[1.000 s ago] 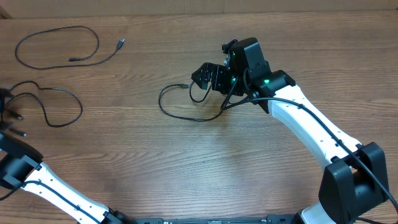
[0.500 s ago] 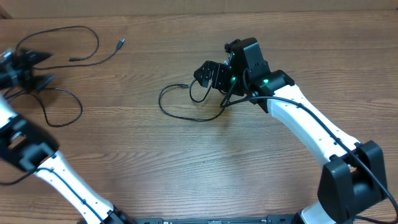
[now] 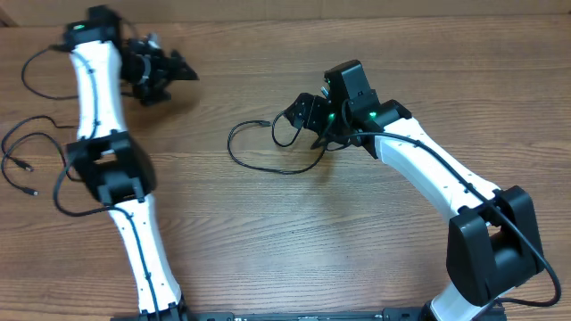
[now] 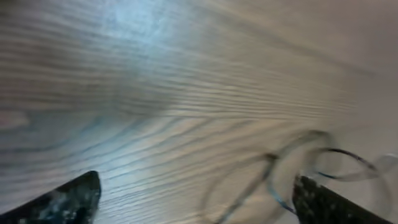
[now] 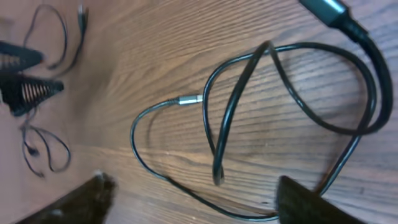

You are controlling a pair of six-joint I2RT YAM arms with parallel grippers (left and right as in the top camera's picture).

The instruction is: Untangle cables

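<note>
Three cables lie apart on the wooden table. The middle cable [image 3: 259, 153] forms crossed loops with a silver plug [image 5: 189, 99] in the right wrist view. My right gripper [image 3: 302, 120] hovers over its right end, open; the cord [image 5: 217, 137] runs below and between the fingertips [image 5: 311, 202], ungripped. A second cable [image 3: 36, 134] with two small plugs lies at the far left. A third cable [image 3: 31, 67] shows only an arc behind my left arm. My left gripper [image 3: 174, 80] points right over bare wood at the back left, open and empty. Its wrist view is blurred, with a faint cable loop [image 4: 311, 158].
My left arm [image 3: 98, 98] stretches up the left side of the table, over part of the left cables. The right arm [image 3: 428, 178] crosses from the lower right. A thicker dark plug and cord [image 5: 348, 31] sits at the right wrist view's top right.
My left arm swung from the lower-left edge up and rightward across the left cables, and its jaws opened wider. The right gripper's jaws narrowed slightly above the middle cable.
</note>
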